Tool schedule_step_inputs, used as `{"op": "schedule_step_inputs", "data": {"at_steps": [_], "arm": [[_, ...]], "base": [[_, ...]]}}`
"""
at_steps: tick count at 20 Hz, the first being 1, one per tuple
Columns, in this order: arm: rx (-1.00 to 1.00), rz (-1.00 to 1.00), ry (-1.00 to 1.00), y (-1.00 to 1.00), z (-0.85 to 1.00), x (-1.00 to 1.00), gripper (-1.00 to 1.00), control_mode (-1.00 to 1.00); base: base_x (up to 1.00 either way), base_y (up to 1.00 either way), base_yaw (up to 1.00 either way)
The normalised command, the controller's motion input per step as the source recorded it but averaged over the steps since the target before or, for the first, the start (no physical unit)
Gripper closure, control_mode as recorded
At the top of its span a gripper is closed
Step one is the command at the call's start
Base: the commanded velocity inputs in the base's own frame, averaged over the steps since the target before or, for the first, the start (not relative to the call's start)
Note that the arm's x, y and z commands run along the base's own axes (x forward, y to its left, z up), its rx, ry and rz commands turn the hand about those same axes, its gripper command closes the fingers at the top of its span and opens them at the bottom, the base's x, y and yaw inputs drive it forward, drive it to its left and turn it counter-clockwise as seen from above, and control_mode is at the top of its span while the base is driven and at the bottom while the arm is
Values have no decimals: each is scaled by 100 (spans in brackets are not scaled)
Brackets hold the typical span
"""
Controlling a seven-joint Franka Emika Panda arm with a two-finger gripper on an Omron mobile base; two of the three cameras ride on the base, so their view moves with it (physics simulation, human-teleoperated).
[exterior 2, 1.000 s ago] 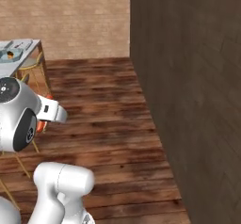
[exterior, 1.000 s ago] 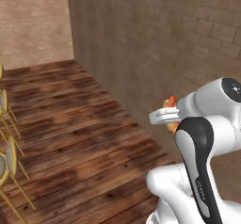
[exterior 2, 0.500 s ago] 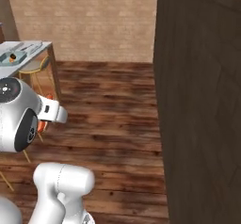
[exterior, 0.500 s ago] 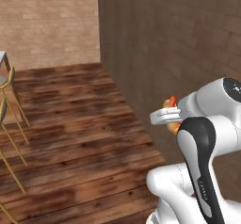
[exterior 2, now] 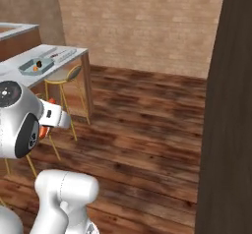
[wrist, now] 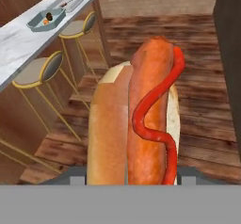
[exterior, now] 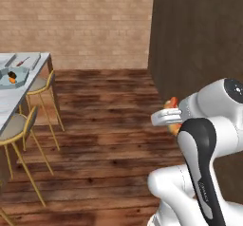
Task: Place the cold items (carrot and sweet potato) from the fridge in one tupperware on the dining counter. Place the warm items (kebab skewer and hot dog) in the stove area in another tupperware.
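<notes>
Hot dog fills the middle of my hand view, and my gripper is squeezed on its bun at the bottom of that frame. At the upper left sits the counter with a tupperware on it, and stools stand beside it.

The white arm with dark joints is folded up close over its base, its upper link rising and the forearm bent back toward the front. The two-finger end effector sits at about shoulder height, jaws partly apart and clamped on a bun-wrapped hot dog with a red sauce stripe.
</notes>
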Motion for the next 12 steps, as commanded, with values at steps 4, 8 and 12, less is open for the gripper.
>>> {"op": "schedule_step_inputs", "data": {"at_steps": [4,8,12], "arm": [[0,0,0,0,0,0,100,100],[0,0,0,0,0,0,100,100],[0,0,0,0,0,0,100,100]], "base": [[100,-32,45],[100,-40,42],[100,-47,41]]}}
